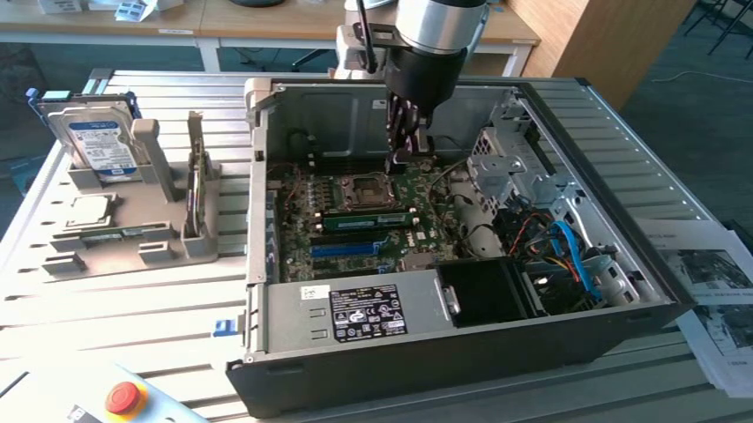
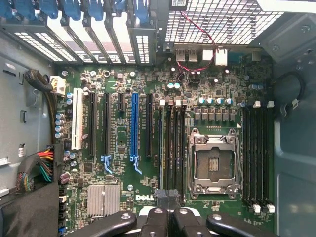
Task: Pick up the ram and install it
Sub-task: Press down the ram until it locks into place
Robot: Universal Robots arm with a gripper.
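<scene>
Jaws closed, arm (image 1: 438, 26) reaching straight down into the case (image 1: 389, 352); ram (image 1: 367, 220) sits slotted on the board (image 1: 412, 189), close below them.

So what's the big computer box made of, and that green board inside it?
The computer case looks like bare sheet metal: grey, dull shine, punched vent holes. The motherboard looks like green-coated circuit board, probably fibreglass, with shiny solder spots.

slatted table (image 1: 141, 300), computer case (image 1: 471, 352), grey holder (image 1: 118, 251), papers (image 1: 718, 291)

Open computer case (image 1: 471, 357), Dell motherboard (image 2: 118, 84), hard drive (image 1: 97, 145) upright in grey holder (image 1: 118, 260); red button (image 1: 123, 397), papers (image 1: 718, 282)
</scene>
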